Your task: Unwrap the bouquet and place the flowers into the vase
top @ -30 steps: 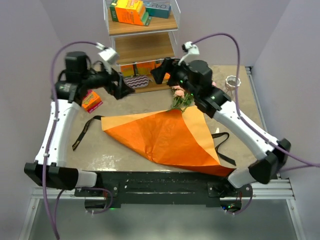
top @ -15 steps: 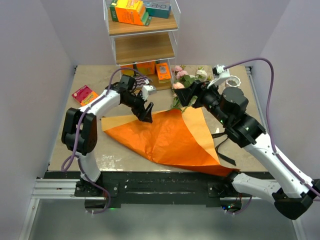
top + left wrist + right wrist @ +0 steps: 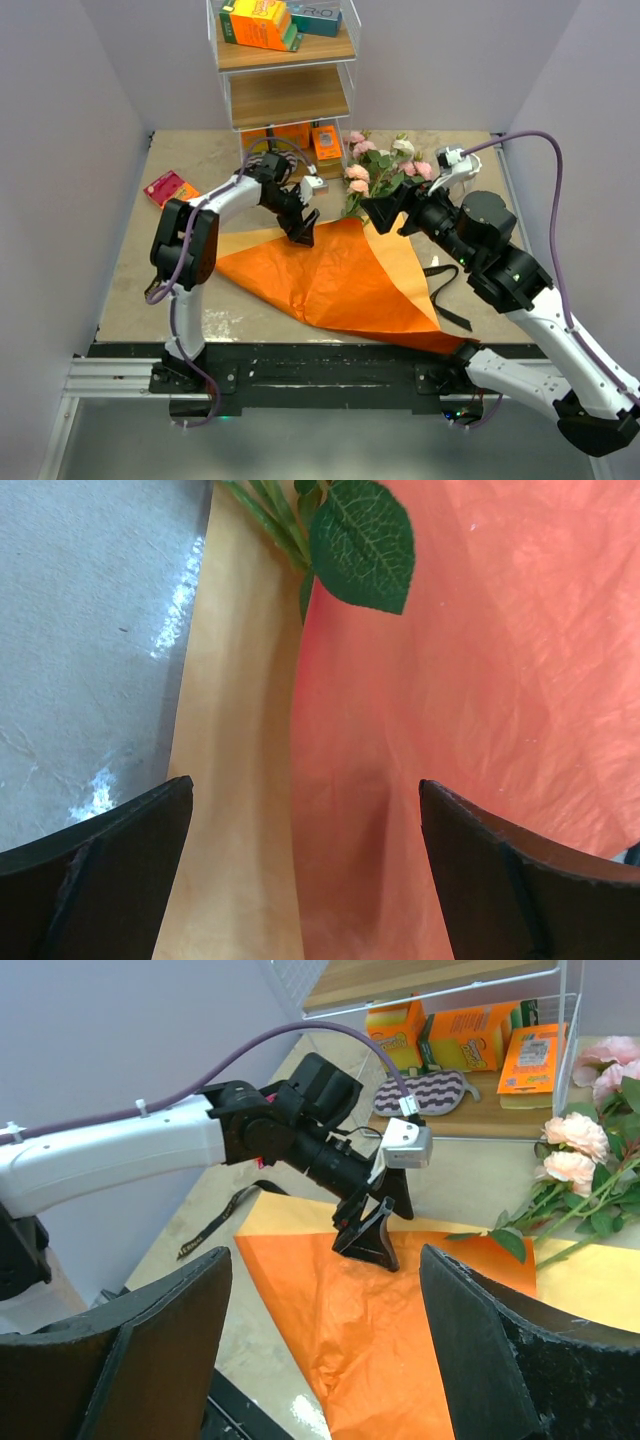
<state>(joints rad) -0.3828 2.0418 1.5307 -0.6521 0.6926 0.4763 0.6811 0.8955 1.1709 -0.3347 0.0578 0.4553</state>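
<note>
The orange paper sheet [image 3: 330,275] of the bouquet lies spread flat on the table. The flowers [image 3: 375,175], pink and cream roses on green stems, lie at its far corner, heads toward the shelf. My left gripper [image 3: 302,228] hangs open just over the sheet's far edge [image 3: 250,730], nothing between its fingers, with a leaf [image 3: 365,545] and stems ahead. My right gripper [image 3: 385,212] is raised above the sheet's right part, open and empty, beside the flowers [image 3: 575,1150]. It looks across at the left gripper [image 3: 370,1235]. The black ribbon [image 3: 445,290] lies loose at the right. The vase is hidden.
A clear shelf unit [image 3: 290,90] stands at the back with boxes on top and orange boxes [image 3: 300,135] and a striped cloth [image 3: 420,1090] at its bottom. A pink and orange packet [image 3: 170,187] lies at the far left. More ribbon [image 3: 210,1225] trails off the sheet's left side.
The left arm swung from the back left down to the sheet's far edge. The right arm drew back to the right off the flowers, which now show fully.
</note>
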